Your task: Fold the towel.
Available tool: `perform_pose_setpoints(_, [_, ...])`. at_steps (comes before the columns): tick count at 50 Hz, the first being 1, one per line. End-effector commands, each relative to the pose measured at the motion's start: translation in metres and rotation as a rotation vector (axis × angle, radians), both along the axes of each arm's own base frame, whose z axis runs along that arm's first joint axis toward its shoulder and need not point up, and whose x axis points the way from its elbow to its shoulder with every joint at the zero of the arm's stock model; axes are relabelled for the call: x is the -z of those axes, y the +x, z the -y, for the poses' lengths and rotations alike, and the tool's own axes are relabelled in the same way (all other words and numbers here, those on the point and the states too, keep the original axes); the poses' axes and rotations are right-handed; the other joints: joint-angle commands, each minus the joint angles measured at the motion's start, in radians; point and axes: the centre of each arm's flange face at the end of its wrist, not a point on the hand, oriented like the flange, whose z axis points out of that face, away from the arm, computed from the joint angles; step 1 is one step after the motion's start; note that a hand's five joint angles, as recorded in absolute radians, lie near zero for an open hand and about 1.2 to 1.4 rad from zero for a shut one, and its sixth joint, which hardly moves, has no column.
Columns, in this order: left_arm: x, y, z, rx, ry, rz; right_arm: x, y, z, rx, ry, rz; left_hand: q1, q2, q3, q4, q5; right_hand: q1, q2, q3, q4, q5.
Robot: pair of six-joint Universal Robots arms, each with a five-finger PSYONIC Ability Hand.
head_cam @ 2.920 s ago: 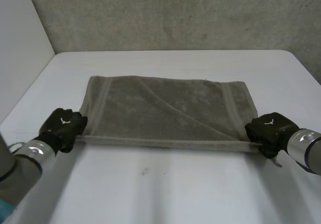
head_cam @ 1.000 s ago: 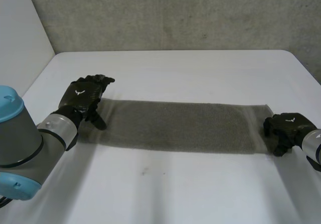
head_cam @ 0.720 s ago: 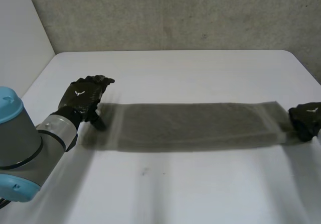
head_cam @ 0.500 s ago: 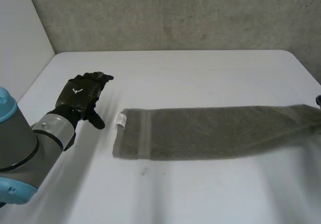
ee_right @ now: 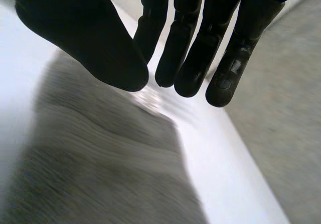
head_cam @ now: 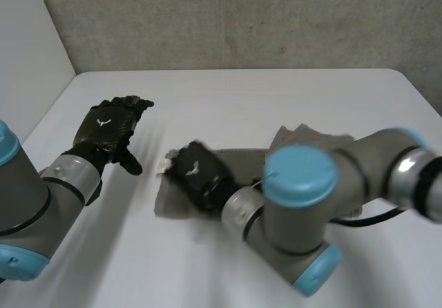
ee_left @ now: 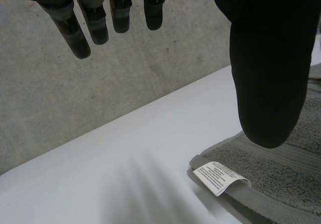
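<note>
Grey towel [head_cam: 238, 161] lies as a folded strip across the middle of the surface [head_cam: 276, 94]. Its end edge with the white label [ee_left: 220, 178] faces my left robot hand [head_cam: 109, 130], which hovers with straight fingers, grasping nothing, over bare surface. My right robot hand [head_cam: 197, 175] hangs over that end, fingers relaxed, holding nothing.

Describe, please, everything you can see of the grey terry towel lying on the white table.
The grey terry towel lies on the white table as a narrow strip, partly under the right arm. It has looped pile, a flat woven band and a white printed care label at one end; the other end is humped up. The right hand is over the labelled end; whether it grips the cloth is unclear. The open left hand is clear of it.
</note>
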Motion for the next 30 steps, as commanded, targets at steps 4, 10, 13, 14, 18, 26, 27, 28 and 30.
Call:
perform_pose_setpoints(4, [0.002, -0.002, -0.001, 0.007, 0.006, 0.002, 0.016, 0.009, -0.011, 0.006, 0.024, -0.031, -0.001, 0.009, 0.005, 0.007, -0.028, -0.159, -0.361, -0.367, -0.374, -0.348])
perform_pose_setpoints(10, [0.002, -0.003, -0.003, 0.012, 0.006, 0.002, -0.031, -0.032, 0.043, 0.36, 0.031, 0.062, -0.001, 0.009, 0.005, 0.007, -0.028, -0.624, -0.827, -0.833, -0.84, -0.813])
perform_pose_setpoints(13, [0.002, -0.003, -0.003, 0.013, 0.006, 0.002, -0.043, -0.068, 0.086, 0.548, 0.111, 0.169, -0.001, 0.009, 0.005, 0.007, -0.028, -0.624, -0.827, -0.833, -0.84, -0.813])
perform_pose_setpoints(14, [0.002, -0.003, -0.003, 0.013, 0.006, 0.002, -0.043, -0.081, 0.101, 0.602, 0.161, 0.216, -0.001, 0.009, 0.005, 0.007, -0.028, -0.613, -0.815, -0.821, -0.828, -0.801])
perform_pose_setpoints(18, [0.003, -0.004, -0.004, 0.016, 0.01, 0.003, -0.031, -0.107, 0.127, 0.68, 0.304, 0.253, -0.001, 0.009, 0.005, 0.007, -0.028, -0.537, -0.739, -0.745, -0.752, -0.725])
perform_pose_setpoints(26, [0.006, -0.006, -0.005, 0.023, 0.019, 0.006, 0.006, -0.115, 0.142, 0.719, 0.457, 0.218, -0.001, 0.009, 0.005, 0.007, -0.028, -0.449, -0.651, -0.657, -0.664, -0.637])
perform_pose_setpoints(27, [0.006, -0.007, -0.006, 0.026, 0.018, 0.008, 0.01, -0.115, 0.144, 0.722, 0.469, 0.221, -0.001, 0.009, 0.005, 0.007, -0.028, -0.411, -0.613, -0.619, -0.626, -0.599])
perform_pose_setpoints(28, [0.006, -0.007, -0.006, 0.026, 0.018, 0.008, 0.01, -0.115, 0.144, 0.722, 0.469, 0.221, -0.001, 0.009, 0.005, 0.007, -0.028, -0.41, -0.613, -0.619, -0.625, -0.599])
perform_pose_setpoints(30, [0.009, -0.006, -0.007, 0.028, 0.023, 0.012, 0.019, -0.114, 0.148, 0.726, 0.497, 0.23, -0.001, 0.009, 0.005, 0.007, -0.028, -0.331, -0.534, -0.54, -0.546, -0.52])
